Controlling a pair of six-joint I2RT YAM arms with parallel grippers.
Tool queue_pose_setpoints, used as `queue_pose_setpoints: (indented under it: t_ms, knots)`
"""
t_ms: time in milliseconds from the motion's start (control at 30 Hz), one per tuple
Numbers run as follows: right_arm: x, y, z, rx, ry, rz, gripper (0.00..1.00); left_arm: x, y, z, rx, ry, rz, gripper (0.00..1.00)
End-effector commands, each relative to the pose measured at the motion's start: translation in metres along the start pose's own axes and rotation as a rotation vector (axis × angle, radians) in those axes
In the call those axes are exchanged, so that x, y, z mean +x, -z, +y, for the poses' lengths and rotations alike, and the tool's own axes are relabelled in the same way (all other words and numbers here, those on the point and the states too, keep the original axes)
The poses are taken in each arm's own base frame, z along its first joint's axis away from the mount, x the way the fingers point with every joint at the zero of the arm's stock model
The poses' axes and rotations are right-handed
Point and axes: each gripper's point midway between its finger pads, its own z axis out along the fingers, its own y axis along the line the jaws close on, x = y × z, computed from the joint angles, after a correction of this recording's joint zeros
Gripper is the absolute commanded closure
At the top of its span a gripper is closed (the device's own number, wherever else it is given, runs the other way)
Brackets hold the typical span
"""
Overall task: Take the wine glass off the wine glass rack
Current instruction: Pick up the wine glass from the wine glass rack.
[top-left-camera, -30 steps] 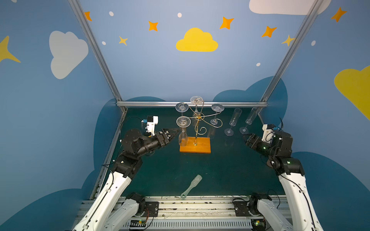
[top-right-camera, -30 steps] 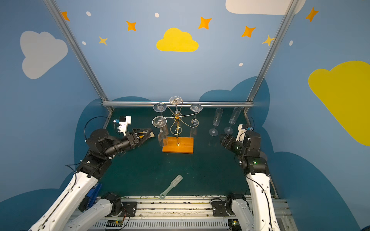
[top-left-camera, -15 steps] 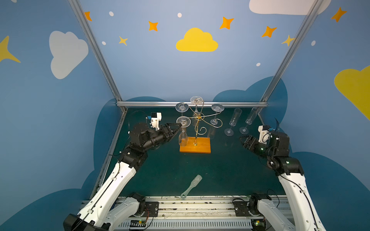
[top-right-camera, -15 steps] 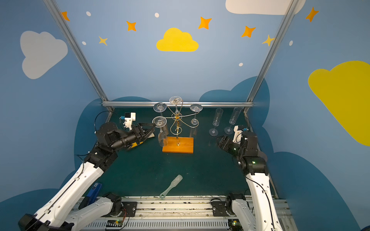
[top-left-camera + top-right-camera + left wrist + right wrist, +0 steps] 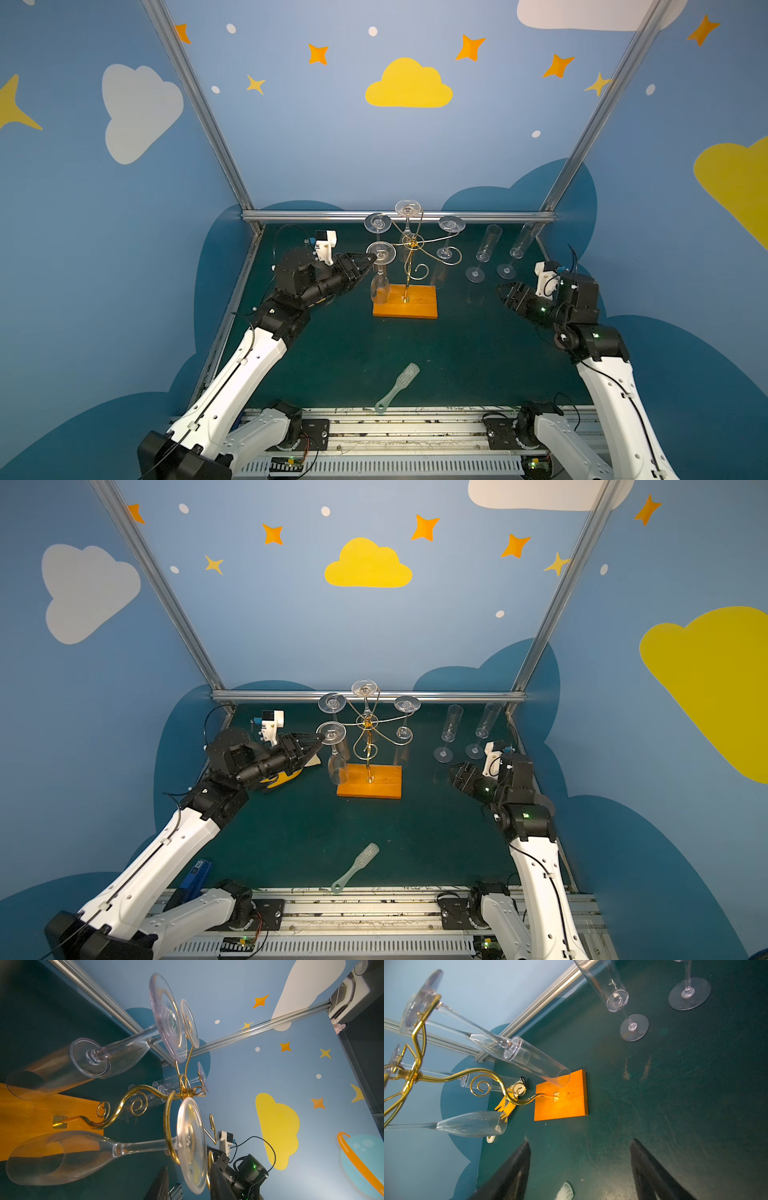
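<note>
One wine glass (image 5: 379, 288), hung vertical, foot up, bowl down

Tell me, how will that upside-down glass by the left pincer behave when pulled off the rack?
The glass probably swings: it hangs by its foot in a wire curl of the rack. Clear, smooth and thin-stemmed, it looks slippery and breakable. The slim rack might tip if the foot snags.
</note>
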Motion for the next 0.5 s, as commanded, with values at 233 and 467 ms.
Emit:
queue_pose_setpoints:
  t_ms: [233,467]
  knots:
    - [0.005,0.0018,-0.0029,0.02,-0.003,0.016,0.27,-0.0049,0.0023,-0.0142,0.025,-0.052,-0.017,0.73]
    - [0.0076,0.0014,-0.0047,0.025,-0.007,0.023,0.28,-0.0051,0.004,-0.0151,0.026,-0.06,-0.02,0.78]
